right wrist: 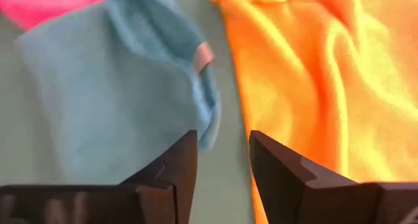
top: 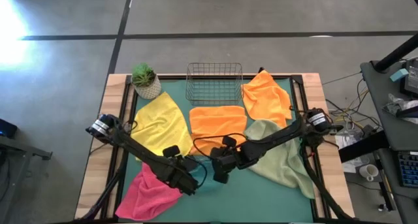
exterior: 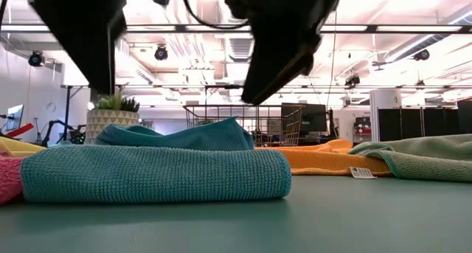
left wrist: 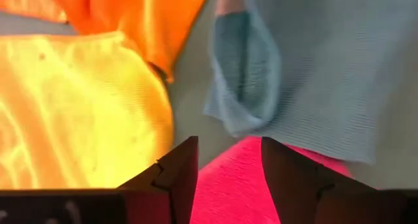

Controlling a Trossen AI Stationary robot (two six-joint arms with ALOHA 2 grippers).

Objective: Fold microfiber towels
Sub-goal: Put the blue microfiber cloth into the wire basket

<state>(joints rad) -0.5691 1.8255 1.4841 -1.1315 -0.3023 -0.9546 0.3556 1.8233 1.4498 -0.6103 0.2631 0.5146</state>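
The teal towel point(exterior: 155, 172) lies folded on the green table near its front middle, with an upper fold point(exterior: 184, 137) humped on top. My left gripper point(left wrist: 228, 178) and my right gripper point(right wrist: 222, 172) both hover open just above it, side by side, touching nothing; in the high view the two grippers hide most of it. Around it lie the pink towel point(top: 151, 191), the yellow towel point(top: 160, 123), an orange towel point(top: 217, 119), a second orange towel point(top: 266, 96) and the sage towel point(top: 281, 155), all loose on the table.
A wire basket point(top: 214, 80) stands at the table's far middle and a potted plant point(top: 145, 80) at the far left. The raised frame point(top: 297, 106) borders the table. Bare green surface point(top: 261, 198) shows along the near edge.
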